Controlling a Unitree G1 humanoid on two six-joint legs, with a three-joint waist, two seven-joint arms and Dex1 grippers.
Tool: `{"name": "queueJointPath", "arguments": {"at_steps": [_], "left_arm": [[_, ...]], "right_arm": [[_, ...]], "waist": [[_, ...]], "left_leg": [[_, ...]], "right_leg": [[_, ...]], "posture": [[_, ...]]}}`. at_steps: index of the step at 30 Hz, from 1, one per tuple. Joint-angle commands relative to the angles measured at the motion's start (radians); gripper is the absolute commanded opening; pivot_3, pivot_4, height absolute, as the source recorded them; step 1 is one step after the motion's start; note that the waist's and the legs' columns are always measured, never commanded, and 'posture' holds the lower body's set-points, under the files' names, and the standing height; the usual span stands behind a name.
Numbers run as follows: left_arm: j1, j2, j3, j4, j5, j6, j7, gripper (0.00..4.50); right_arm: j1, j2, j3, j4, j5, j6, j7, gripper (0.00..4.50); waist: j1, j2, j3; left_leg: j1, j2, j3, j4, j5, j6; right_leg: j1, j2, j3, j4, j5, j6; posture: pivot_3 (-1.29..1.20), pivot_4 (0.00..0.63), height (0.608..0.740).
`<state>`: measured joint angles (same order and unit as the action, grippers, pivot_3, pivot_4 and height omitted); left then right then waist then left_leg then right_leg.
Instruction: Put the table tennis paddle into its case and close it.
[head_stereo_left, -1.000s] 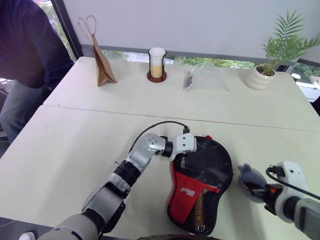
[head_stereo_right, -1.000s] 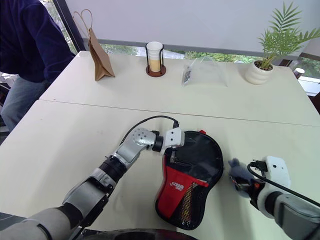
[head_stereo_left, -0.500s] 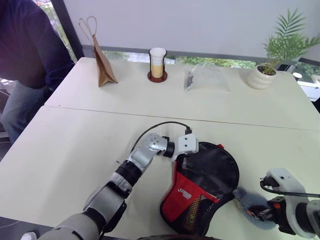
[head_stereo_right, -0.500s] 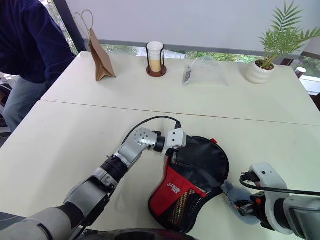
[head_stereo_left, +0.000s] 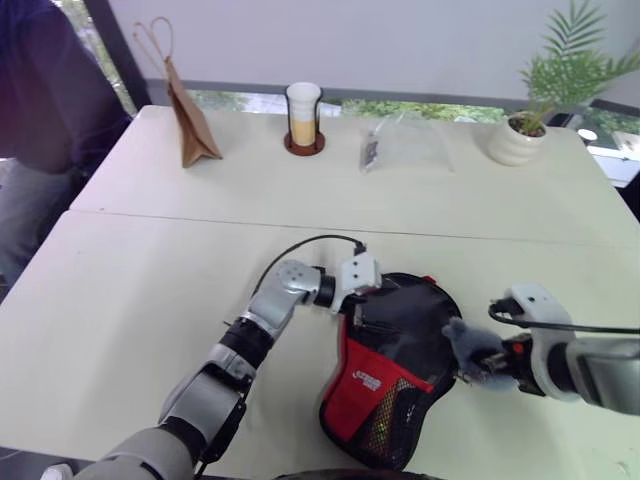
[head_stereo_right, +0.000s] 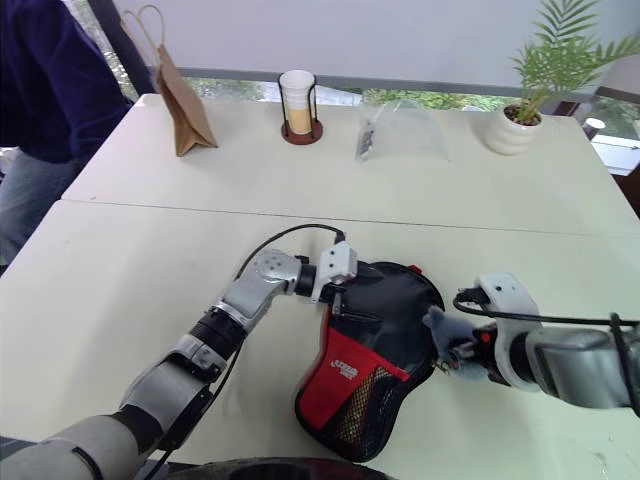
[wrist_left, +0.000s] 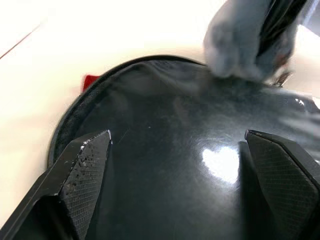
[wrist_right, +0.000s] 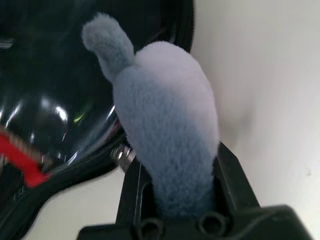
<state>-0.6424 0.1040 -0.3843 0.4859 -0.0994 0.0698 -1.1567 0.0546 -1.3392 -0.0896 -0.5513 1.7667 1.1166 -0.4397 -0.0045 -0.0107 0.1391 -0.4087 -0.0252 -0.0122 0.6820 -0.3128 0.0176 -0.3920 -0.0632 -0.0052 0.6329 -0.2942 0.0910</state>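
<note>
One case (head_stereo_left: 395, 375) was seen lying near the table's (head_stereo_left: 130, 290) front edge; the left gripper (wrist_left: 180, 165), fingers spread, was set over its black top; the right gripper (wrist_right: 175, 200) was clamped on a grey fluffy tag (wrist_right: 165, 145) at its right rim; open tabletop was left beyond.

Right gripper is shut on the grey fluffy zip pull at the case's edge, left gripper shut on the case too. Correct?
Not quite. The left gripper is open, its fingers spread over the case, as the left wrist view shows. The right gripper is indeed shut on the grey fluffy pull.

Right claw (head_stereo_right: 452, 352) pinching grey fluffy charm (head_stereo_right: 441, 331), apparently at case (head_stereo_right: 375, 355) edge.
</note>
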Motion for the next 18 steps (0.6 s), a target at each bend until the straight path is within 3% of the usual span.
{"name": "queueJointPath", "arguments": {"at_steps": [1,9,18], "left_arm": [[-0.022,0.02,0.049,-0.087,-0.055,0.044,-0.022,4.5],[-0.028,0.082,0.067,-0.172,-0.07,0.067,-0.037,4.5],[-0.044,0.145,0.023,-0.17,0.003,-0.005,-0.043,4.5]], "right_arm": [[-0.173,0.086,0.102,0.083,-0.066,0.004,-0.032,0.08],[-0.496,0.288,0.237,0.254,-0.237,0.143,0.016,0.08],[-0.666,0.517,0.285,0.37,-0.523,0.253,0.171,0.08]], "waist": [[-0.015,-0.004,0.002],[-0.033,-0.008,0.002],[-0.044,-0.008,0.001]], "left_leg": [[0.001,0.0,0.0,0.0,0.0,0.0],[0.001,0.004,0.004,-0.002,0.001,-0.001],[0.002,0.005,0.005,-0.004,0.001,-0.002]], "right_leg": [[0.0,0.0,0.0,0.0,0.001,0.0],[-0.001,0.0,-0.001,-0.002,0.004,-0.001],[-0.002,0.001,-0.001,-0.001,0.005,-0.002]], "posture": [[0.0,0.15,0.74],[0.0,0.15,0.74],[0.0,0.15,0.74]]}}
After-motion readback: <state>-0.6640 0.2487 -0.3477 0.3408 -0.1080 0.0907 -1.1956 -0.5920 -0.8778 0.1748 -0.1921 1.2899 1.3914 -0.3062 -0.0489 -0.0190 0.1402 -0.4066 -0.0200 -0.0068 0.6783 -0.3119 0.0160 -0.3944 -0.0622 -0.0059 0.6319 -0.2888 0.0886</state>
